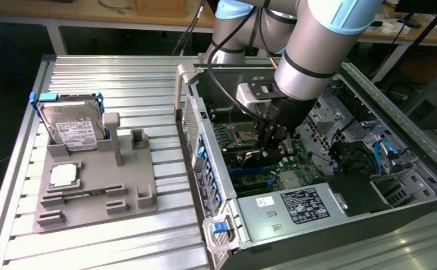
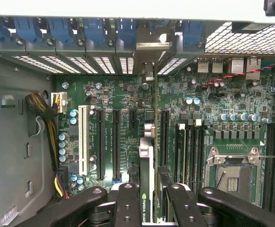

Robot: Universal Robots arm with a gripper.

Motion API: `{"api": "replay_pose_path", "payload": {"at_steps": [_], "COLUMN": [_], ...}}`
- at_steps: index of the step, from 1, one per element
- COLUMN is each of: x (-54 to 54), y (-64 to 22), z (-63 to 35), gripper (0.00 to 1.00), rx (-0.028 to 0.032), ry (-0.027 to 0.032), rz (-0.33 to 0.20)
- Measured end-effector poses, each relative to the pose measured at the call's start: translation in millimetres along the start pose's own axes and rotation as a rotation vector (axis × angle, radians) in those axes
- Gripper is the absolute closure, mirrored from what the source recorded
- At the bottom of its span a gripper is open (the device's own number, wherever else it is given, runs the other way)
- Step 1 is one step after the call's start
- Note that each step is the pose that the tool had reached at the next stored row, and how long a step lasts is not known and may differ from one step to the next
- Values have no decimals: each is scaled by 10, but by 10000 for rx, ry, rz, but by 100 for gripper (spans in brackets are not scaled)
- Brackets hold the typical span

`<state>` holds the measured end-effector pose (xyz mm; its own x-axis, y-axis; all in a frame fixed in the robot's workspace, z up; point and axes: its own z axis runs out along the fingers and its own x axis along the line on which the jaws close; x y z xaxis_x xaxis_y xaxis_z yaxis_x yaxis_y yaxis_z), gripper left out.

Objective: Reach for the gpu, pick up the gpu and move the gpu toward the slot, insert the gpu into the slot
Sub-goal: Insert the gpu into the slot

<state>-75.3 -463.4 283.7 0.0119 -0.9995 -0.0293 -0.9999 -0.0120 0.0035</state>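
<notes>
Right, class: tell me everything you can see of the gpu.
The gpu shows edge-on: a thin dark card with a label on its near edge and silvery metal at its far end. It stands on edge over the green motherboard, parallel to the expansion slots, inside the computer case, gripped on both faces by the claw.

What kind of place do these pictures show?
Probably a robotics lab or test bench for computer assembly. A gripper holds a graphics card inside an open computer case, on a ribbed metal table, with wooden workbenches behind.
</notes>
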Motion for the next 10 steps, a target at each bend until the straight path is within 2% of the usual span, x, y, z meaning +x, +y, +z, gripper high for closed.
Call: {"api": "replay_pose_path", "payload": {"at_steps": [10], "x": [1], "y": [1], "z": [24], "gripper": [73], "rx": [0], "ry": [-2], "rz": [0]}}
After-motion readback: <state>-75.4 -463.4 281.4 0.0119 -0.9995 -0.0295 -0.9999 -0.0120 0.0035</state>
